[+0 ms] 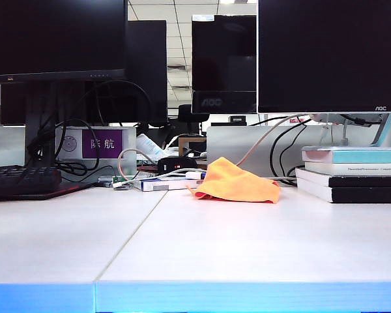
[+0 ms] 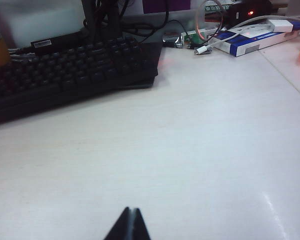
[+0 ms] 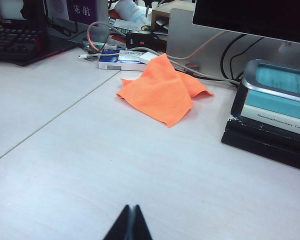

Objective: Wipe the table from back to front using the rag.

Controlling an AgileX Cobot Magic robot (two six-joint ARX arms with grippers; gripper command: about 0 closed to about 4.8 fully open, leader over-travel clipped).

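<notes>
Orange rag (image 3: 165, 92) sat crumpled at table (image 1: 247, 241) back by stacked books (image 3: 270, 117), ungrabbed; left gripper (image 2: 130, 225) and right gripper (image 3: 130, 222) hovered low over bare desktop, jaws pressed together.

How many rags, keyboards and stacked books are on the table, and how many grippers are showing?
Rag: 1
Keyboard: 1
Stacked books: 4
Grippers, both shut: 2, left gripper, right gripper
Total: 8
</notes>
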